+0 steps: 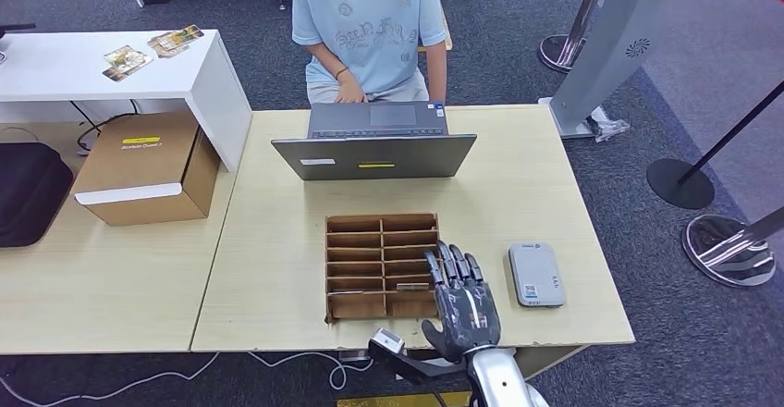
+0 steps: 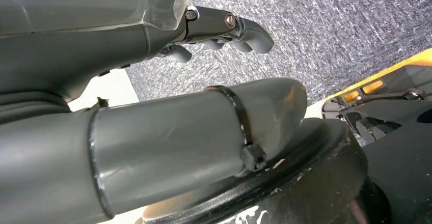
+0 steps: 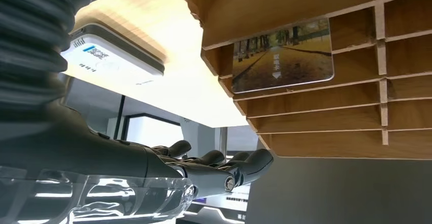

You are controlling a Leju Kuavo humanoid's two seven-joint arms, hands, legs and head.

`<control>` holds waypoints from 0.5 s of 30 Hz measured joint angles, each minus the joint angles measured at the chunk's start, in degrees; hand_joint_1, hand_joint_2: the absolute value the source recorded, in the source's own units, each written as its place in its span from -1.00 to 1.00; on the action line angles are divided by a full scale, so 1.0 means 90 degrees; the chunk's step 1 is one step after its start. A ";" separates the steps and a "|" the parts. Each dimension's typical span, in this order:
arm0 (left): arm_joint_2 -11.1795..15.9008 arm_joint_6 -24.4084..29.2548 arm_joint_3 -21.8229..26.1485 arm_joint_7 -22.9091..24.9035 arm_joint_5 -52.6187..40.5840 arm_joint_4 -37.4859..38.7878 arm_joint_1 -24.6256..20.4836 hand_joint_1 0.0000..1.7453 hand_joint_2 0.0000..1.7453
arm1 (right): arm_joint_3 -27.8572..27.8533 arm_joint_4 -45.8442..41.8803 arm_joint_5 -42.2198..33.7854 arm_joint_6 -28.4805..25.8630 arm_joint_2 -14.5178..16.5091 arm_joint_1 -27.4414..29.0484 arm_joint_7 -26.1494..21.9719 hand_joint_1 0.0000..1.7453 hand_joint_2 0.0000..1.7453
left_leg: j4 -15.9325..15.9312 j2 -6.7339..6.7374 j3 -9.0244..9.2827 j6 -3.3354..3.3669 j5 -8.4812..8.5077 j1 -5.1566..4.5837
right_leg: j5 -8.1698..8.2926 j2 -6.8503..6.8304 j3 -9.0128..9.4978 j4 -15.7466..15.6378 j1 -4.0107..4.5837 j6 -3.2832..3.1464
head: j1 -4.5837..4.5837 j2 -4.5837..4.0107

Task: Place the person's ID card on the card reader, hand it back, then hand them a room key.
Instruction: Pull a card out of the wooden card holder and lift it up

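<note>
- right robot hand (image 1: 462, 307) hovers empty, fingers spread, over the wooden organizer's (image 1: 381, 265) 4 o'clock corner
- room key card (image 3: 283, 56) sits in an organizer slot
- card reader (image 1: 535, 275) lies at the hand's 2 o'clock on the tabletop (image 1: 518, 176)
- left robot hand (image 2: 224, 30) hangs over carpet, fingers curled, holding nothing

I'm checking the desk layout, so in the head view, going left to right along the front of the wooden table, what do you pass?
wooden organizer tray → right hand → card reader
</note>
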 joint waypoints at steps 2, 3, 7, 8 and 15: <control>0.0000 0.0000 0.0000 -0.0002 0.0000 0.0000 0.0000 -1.00 -1.00 | 0.0000 0.0033 -0.0018 0.0000 0.0021 -0.0037 -0.0019 -1.00 1.00 | 0.0000 0.0000 0.0000 0.0000 0.0000 0.0000 | 0.0000 0.0000 0.0000 0.0000 0.0000 0.0000 | 0.0000 0.0000; 0.0000 0.0000 0.0000 -0.0003 0.0000 0.0000 0.0000 -1.00 -1.00 | 0.0000 0.0049 -0.0033 0.0000 0.0029 -0.0052 -0.0024 -1.00 1.00 | 0.0000 0.0000 0.0000 0.0000 0.0000 0.0000 | 0.0000 0.0000 0.0000 0.0000 0.0000 0.0000 | 0.0000 0.0000; 0.0000 0.0000 -0.0005 -0.0010 -0.0002 0.0000 0.0000 -1.00 -1.00 | 0.0000 0.0121 -0.0082 0.0000 0.0041 -0.0099 -0.0033 -1.00 1.00 | 0.0000 0.0000 0.0000 0.0000 0.0000 0.0000 | 0.0000 0.0000 0.0000 0.0001 0.0000 0.0000 | 0.0000 0.0000; 0.0000 0.0000 -0.0011 -0.0012 -0.0007 0.0000 0.0000 -1.00 -1.00 | 0.0000 0.0137 -0.0084 0.0000 0.0041 -0.0108 -0.0034 -1.00 1.00 | 0.0000 0.0000 0.0000 0.0000 0.0000 0.0000 | 0.0000 0.0000 0.0000 0.0001 0.0000 0.0000 | 0.0000 0.0000; 0.0000 0.0000 -0.0072 -0.0059 -0.0037 0.0001 0.0002 -1.00 -1.00 | 0.0012 0.0227 -0.0152 -0.0022 0.0049 -0.0162 -0.0089 -1.00 1.00 | 0.0000 -0.0001 -0.0001 0.0000 0.0000 0.0000 | 0.0000 -0.0001 0.0000 0.0000 0.0000 0.0000 | 0.0000 0.0000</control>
